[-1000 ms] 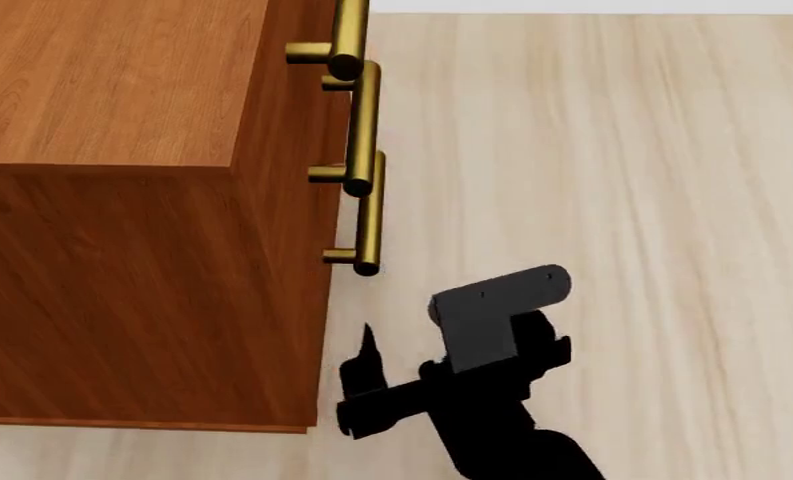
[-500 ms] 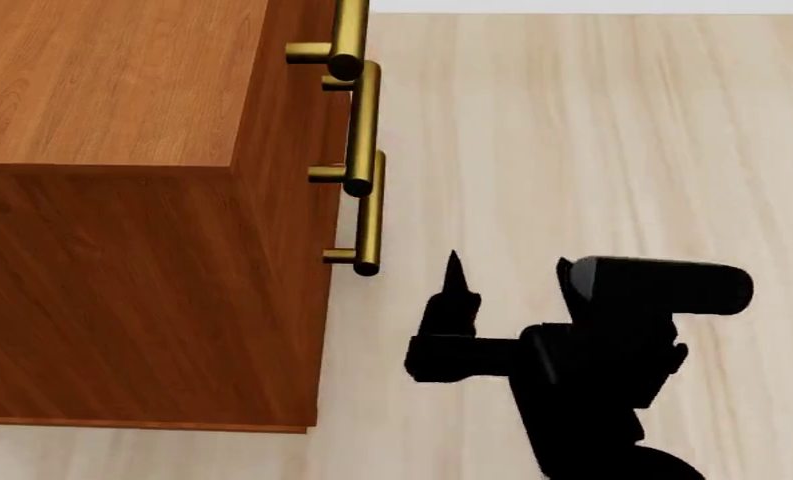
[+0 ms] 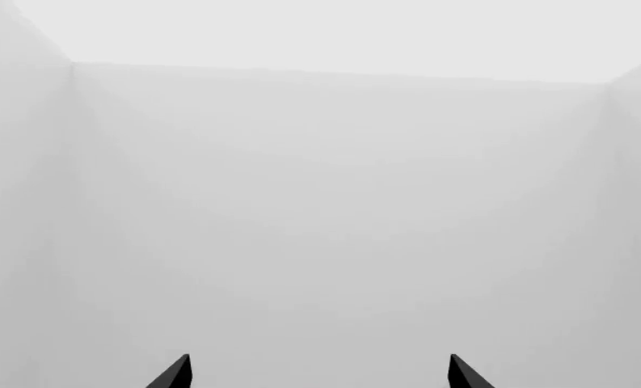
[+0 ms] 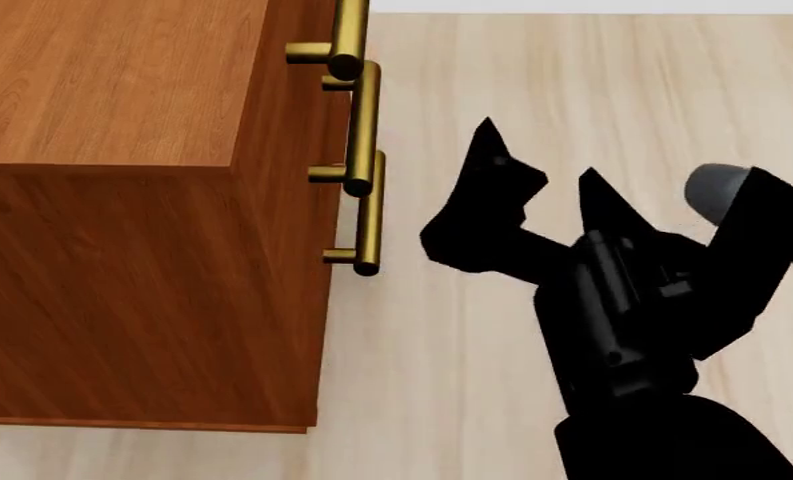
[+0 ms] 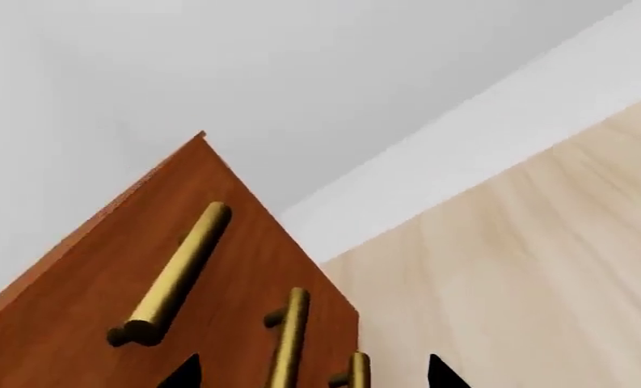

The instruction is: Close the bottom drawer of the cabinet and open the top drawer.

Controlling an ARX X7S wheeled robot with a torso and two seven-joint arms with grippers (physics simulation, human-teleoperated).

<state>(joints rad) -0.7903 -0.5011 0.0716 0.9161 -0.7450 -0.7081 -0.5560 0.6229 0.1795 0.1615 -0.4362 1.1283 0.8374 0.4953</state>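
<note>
A reddish-brown cabinet [image 4: 129, 200] is seen from above, all three drawers flush; the bottom drawer [image 4: 367, 215] is judged shut; the right gripper [image 4: 536, 175], jaws apart, is poised near the handles; the top drawer [image 5: 175, 275] handle must be grasped next.

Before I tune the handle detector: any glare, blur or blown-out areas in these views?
Head view: sharp, evenly lit, the cabinet showing clear grain, the right gripper pure black without detail. Right wrist view: slightly motion-blurred, soft sheen on the top drawer handle. Left wrist view: featureless pale grey walls, only the left gripper fingers showing.
</note>
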